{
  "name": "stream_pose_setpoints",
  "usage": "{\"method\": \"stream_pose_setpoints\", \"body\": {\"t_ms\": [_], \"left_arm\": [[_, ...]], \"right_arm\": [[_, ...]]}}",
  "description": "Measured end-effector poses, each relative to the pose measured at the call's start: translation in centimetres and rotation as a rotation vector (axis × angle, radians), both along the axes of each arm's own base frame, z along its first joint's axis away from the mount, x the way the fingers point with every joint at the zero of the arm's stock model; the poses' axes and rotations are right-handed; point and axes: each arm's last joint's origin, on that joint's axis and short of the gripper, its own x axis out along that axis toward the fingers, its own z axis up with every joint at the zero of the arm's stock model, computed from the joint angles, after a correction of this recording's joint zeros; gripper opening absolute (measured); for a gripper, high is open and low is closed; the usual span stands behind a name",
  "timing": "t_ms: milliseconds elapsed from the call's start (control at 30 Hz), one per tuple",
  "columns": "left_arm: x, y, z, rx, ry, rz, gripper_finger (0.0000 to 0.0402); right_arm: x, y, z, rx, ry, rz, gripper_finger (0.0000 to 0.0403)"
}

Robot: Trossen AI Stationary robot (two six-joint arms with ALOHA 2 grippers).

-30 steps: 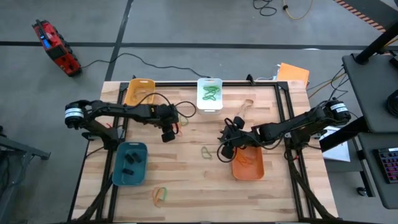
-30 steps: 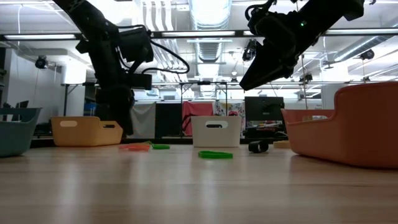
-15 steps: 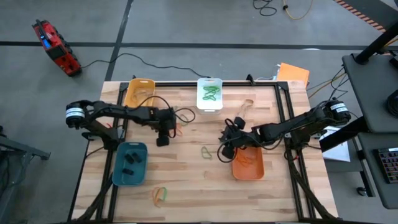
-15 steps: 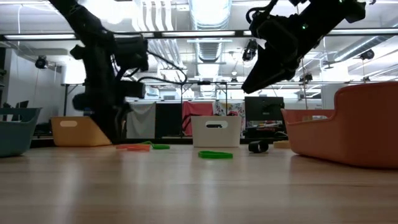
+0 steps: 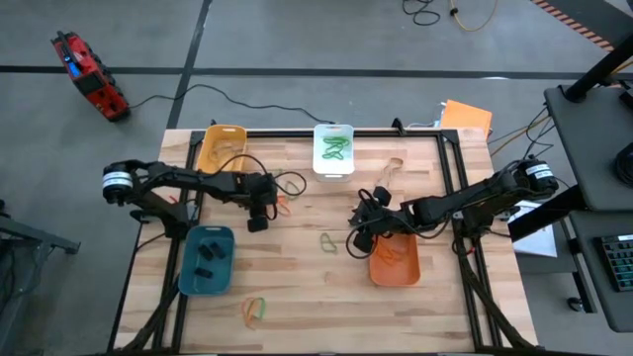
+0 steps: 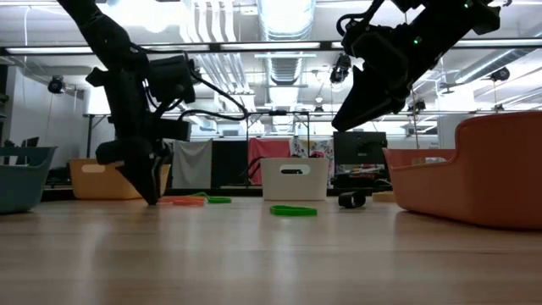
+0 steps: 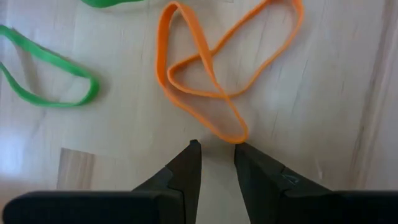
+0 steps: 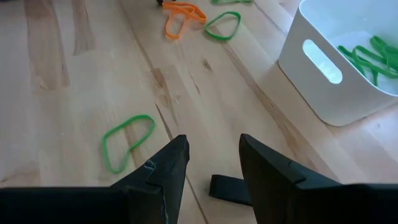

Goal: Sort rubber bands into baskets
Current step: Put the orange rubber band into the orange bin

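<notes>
Low view: wooden table (image 6: 271,254) before fluorescent-lit workshop.

No lettering, label, brand mark or number can be read anywhere on the table, the baskets or the arms in any view; the screens and fixtures in the room beyond are too far off to make out.

left gripper (image 6: 152,200) moved down and toward the left side of the light wooden table (image 5: 297,287), now with dark fingertips (image 7: 194,149) almost at the board, just before the twisted thin orange rubber band (image 7: 214,74). fingers a little wider than one second ago, a narrow gap between. right gripper (image 6: 339,127) lowered very slightly in low view.
</notes>
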Motion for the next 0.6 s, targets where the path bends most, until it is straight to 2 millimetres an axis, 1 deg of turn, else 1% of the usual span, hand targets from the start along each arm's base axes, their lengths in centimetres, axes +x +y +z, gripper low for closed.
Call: {"method": "stream_pose_setpoints", "body": {"t_ms": [133,267,600], "left_arm": [[-0.3,-0.1,0.4,-0.016,0.048,0.007,0.0085],[0.2,0.0,1.0,-0.026,-0.001,-0.021,0.0085],[0.6,-0.1,1.4,-0.035,-0.026,-0.058,0.0085]], "right_arm": [[0.0,0.0,0.0,0.000,-0.001,0.000,0.0141],[0.0,0.0,0.0,0.000,-0.002,0.000,0.0141],[0.1,0.0,0.1,0.002,-0.015,0.000,0.0141]]}}
